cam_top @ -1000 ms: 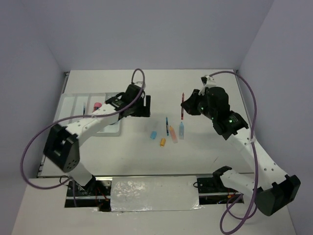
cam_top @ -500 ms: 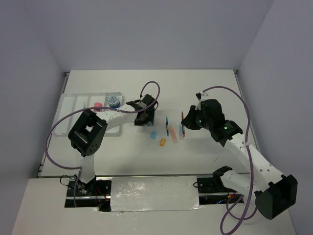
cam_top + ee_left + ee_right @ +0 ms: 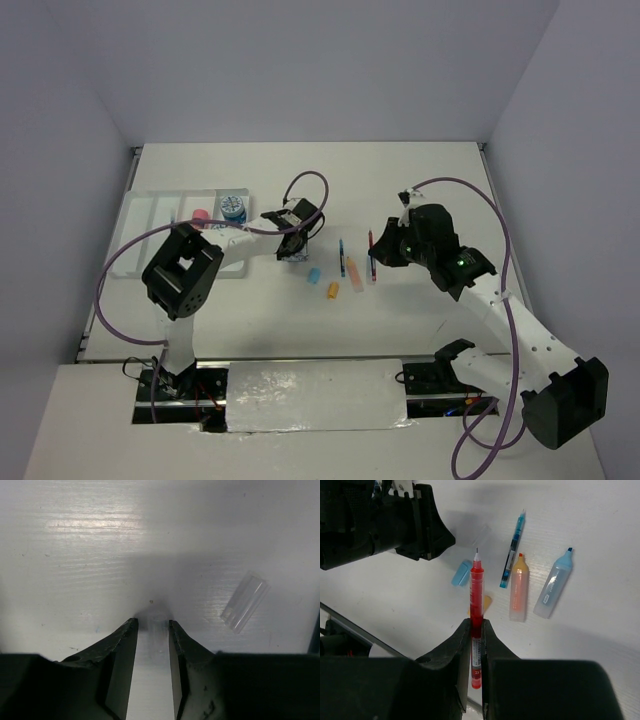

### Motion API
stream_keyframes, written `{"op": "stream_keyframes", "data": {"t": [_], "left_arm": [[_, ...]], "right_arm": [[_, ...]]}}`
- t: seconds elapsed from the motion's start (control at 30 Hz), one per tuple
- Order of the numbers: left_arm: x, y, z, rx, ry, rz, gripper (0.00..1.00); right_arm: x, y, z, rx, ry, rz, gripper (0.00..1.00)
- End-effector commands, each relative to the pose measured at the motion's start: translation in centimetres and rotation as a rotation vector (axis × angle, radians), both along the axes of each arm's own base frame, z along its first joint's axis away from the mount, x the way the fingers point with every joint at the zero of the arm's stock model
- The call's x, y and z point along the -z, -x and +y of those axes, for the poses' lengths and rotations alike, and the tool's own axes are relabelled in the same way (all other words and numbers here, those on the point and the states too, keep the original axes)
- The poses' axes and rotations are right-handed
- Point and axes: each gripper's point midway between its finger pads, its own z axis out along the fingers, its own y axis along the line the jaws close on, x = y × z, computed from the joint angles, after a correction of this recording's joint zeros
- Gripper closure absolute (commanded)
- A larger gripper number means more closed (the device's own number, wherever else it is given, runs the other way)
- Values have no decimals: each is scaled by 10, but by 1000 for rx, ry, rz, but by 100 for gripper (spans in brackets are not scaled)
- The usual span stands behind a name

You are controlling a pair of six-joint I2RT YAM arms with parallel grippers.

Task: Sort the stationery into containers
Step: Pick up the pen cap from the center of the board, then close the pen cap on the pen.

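Top external: left gripper [image 3: 293,250] sits low over the table [image 3: 420,180], just right of the tray [image 3: 150,212]. The tray holds a pink cylinder [image 3: 200,214] and, at its far right corner, a blue-white roll [image 3: 233,207].

Left wrist: jaws narrow, small gap. A faint blur sits between the tips; cannot tell whether anything is gripped. Clear piece [image 3: 245,601] lies on the table, apart to the right of the fingers.

Right wrist: right gripper [image 3: 475,625] is clamped on the red pen [image 3: 477,587], tip pointing away. On the table beyond, side by side: blue pen [image 3: 512,550], orange highlighter [image 3: 519,587], light-blue highlighter [image 3: 552,585]. Light-blue piece [image 3: 461,573] lies to the left; orange piece [image 3: 486,601] is partly behind the pen.
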Motion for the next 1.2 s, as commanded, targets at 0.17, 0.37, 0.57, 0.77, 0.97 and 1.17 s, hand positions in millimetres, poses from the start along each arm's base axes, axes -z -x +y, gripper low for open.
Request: {"op": "stream_keyframes", "data": {"t": [0.17, 0.37, 0.57, 0.77, 0.97, 1.17], "left_arm": [[18, 22, -2, -11, -37, 42, 75], [2, 25, -9, -5, 45, 8, 93], [-77, 19, -14, -31, 219, -178, 96], [-178, 25, -18, -11, 472, -418, 97], [-277, 60, -27, 103, 831, -650, 98], [-312, 87, -26, 186, 948, -715, 98]], "right_arm": [[-14, -1, 12, -49, -39, -68, 100], [-5, 11, 37, -197, -97, -65, 100], [-2, 30, 74, -340, -165, -136, 100], [-27, 70, 114, -379, -278, -292, 100], [-56, 85, 134, -297, -452, -337, 100], [-76, 76, 142, -267, -434, -394, 100]]}}
